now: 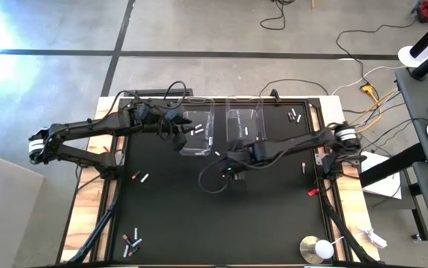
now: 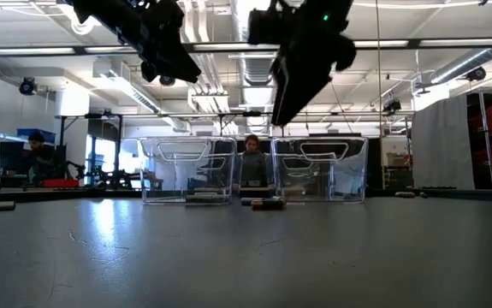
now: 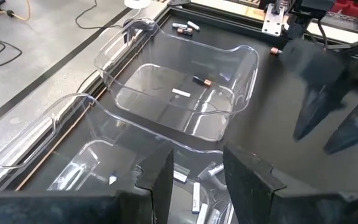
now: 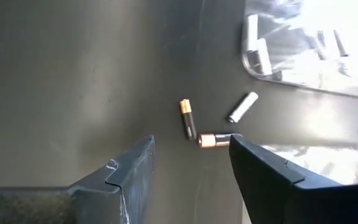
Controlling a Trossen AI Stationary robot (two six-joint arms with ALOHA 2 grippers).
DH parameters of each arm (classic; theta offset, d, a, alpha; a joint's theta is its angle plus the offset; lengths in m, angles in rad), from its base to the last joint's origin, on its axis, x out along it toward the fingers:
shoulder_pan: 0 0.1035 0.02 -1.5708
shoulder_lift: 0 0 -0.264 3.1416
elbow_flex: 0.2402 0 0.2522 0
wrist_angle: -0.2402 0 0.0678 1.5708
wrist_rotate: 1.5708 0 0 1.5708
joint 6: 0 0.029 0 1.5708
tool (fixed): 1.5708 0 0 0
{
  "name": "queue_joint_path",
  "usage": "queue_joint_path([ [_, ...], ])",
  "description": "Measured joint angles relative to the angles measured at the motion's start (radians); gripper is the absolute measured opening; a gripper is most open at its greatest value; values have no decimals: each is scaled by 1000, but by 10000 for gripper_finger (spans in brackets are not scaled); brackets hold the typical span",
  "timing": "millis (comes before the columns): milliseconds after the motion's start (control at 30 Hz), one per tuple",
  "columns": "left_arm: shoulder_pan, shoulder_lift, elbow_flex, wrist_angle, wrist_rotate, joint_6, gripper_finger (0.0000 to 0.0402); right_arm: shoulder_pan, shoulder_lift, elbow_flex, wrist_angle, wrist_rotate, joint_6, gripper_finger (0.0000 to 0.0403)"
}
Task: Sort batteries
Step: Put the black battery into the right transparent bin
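Left tool [image 3: 194, 180] hangs over the left clear plastic bin [image 1: 196, 134] near the black counter's [image 1: 169, 216] far edge, fingers apart, holding nothing. Right tool [image 4: 191, 165] hovers, open and empty, above two dark copper-ended cylinder batteries [image 4: 188, 118] and one silvery-white battery [image 4: 243, 107] lying on the counter between the bins. Right clear bin [image 3: 185, 93] holds two batteries.

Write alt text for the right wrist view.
The right gripper hangs open above the dark table, over two dark batteries with copper ends. A silvery-white battery lies just beyond them, near the edge of a clear bin holding more pale batteries.
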Motion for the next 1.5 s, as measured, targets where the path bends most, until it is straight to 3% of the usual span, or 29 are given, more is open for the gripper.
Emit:
queue_joint_path([
  [167, -1, 0, 0, 0, 0, -2, 119, 0, 110, 60, -1, -11, -70, 200],
  [433, -2, 0, 0, 0, 0, -18, 119, -41, 233, 138, -38, -130, -59, 170],
  [900, -6, 0, 0, 0, 16, -11, 119, -88, 236, 136, 11, -134, -152, 119],
  [1500, -6, 0, 0, 0, 19, -8, 119, -109, 331, 134, 24, -181, -140, 121],
])
